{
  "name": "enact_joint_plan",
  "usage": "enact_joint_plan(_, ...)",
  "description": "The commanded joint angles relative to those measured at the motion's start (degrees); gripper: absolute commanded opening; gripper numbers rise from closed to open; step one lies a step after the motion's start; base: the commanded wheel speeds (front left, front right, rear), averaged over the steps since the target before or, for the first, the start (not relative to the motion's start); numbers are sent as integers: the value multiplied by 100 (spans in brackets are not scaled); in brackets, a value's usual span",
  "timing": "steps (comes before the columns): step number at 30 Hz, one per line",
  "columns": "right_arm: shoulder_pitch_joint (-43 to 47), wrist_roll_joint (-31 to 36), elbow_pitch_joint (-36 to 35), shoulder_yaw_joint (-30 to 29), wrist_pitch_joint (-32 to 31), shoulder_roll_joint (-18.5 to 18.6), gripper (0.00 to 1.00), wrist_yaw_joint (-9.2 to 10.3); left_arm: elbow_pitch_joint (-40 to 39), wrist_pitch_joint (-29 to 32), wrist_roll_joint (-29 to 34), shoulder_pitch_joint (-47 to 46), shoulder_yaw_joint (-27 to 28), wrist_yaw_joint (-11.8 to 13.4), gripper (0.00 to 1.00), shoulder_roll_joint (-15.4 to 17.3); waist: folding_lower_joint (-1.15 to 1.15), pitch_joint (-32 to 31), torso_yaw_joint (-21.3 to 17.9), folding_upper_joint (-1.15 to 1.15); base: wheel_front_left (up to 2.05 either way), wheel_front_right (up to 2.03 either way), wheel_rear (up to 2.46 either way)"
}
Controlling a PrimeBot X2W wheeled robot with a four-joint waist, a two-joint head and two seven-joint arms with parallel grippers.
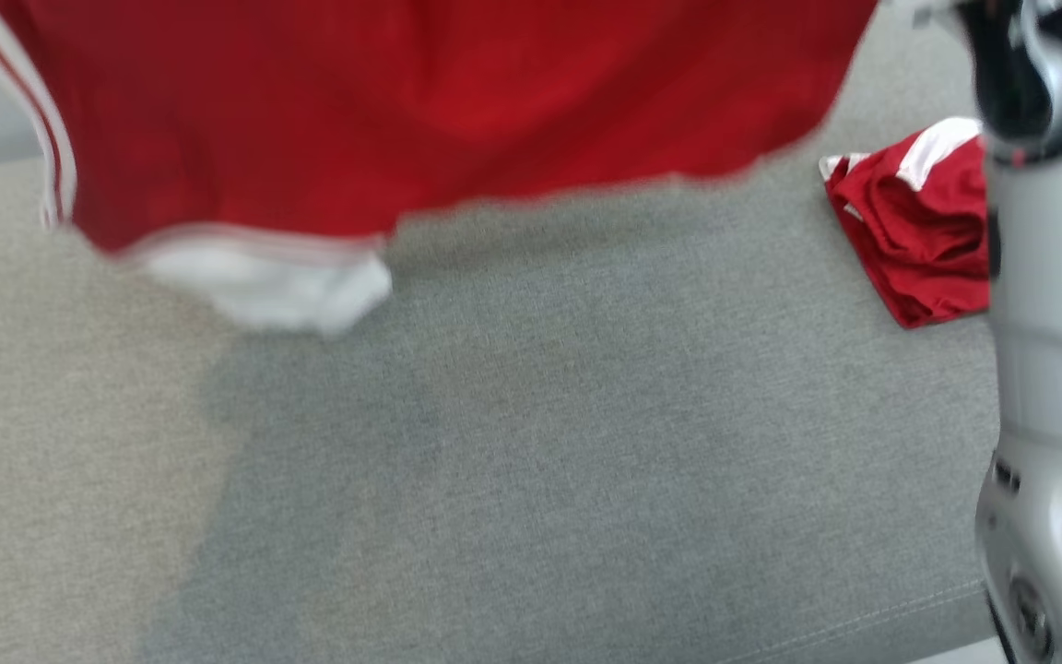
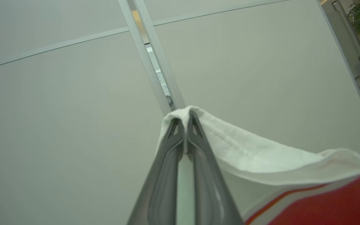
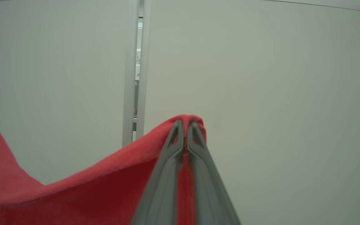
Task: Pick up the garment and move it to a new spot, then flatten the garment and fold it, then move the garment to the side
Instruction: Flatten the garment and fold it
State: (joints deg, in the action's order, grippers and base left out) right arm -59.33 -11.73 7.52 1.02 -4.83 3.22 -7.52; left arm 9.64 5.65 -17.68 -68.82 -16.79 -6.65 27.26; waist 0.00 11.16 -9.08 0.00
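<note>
Grey cushion (image 1: 586, 443) spans the lower frame; the garment (image 1: 420, 101) hangs above it, across the upper frame. Left gripper (image 2: 185, 121) is clamped on its white hem (image 2: 245, 150), right gripper (image 3: 184, 125) on its red edge (image 3: 105, 168). Both pinches sit at the fingertips, so a jerk could slip the cloth free and drop it bunched.

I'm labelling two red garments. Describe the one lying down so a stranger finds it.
On the grey fabric surface, look right, beside the pale robot arm. The crumpled red garment lies there with white trim; the larger red garment hangs in the air.
</note>
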Motion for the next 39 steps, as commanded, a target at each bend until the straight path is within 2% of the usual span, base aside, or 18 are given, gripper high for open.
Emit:
enact_joint_plan(1, -436, 127, 410, -46, 160, -9, 0, 7, 354, -184, 148, -457, -67, -24, 0, -65, 0, 809, -21, 0, 0, 0, 0)
enact_joint_plan(6, -1809, 543, 1852, -176, 790, -32, 0, 7, 1655, -916, 604, -1690, -348, -7, 0, -398, 0, 1314, 150, 0, 0, 0, 0)
enact_joint_plan(10, -2281, 865, 2758, -158, 1239, -31, 0, 7, 2492, -1470, 578, -2032, -385, 71, 0, -702, 0, 1699, 366, 0, 0, 0, 0)
enact_joint_plan(16, -2120, 1215, 3826, -259, 1770, -23, 0, 7, 3094, -1964, 321, -1672, -396, 6, 0, -958, 0, 2211, 625, 0, 0, 0, 0)
enact_joint_plan(20, -1828, 1282, 4226, -278, 1950, -21, 0, 7, 2928, -2080, 153, -1122, -444, -38, 0, -996, 0, 2329, 726, 0, 0, 0, 0)
enact_joint_plan(24, -1458, 1155, 4278, -108, 1998, -21, 0, 7, 2222, -2086, 32, -330, -361, -71, 0, -924, 0, 2368, 756, 0, 0, 0, 0)
enact_joint_plan(31, -503, 803, 3403, 68, 2006, -17, 0, 7, 825, -2089, -36, 1235, 50, -69, 0, -856, 0, 2158, 754, 0, 0, 0, 0)
enact_joint_plan(39, 829, 512, 2910, 95, 2007, -22, 0, 7, 95, -2086, -92, 3018, 287, -19, 0, -859, 0, 1259, 726, 0, 0, 0, 0)
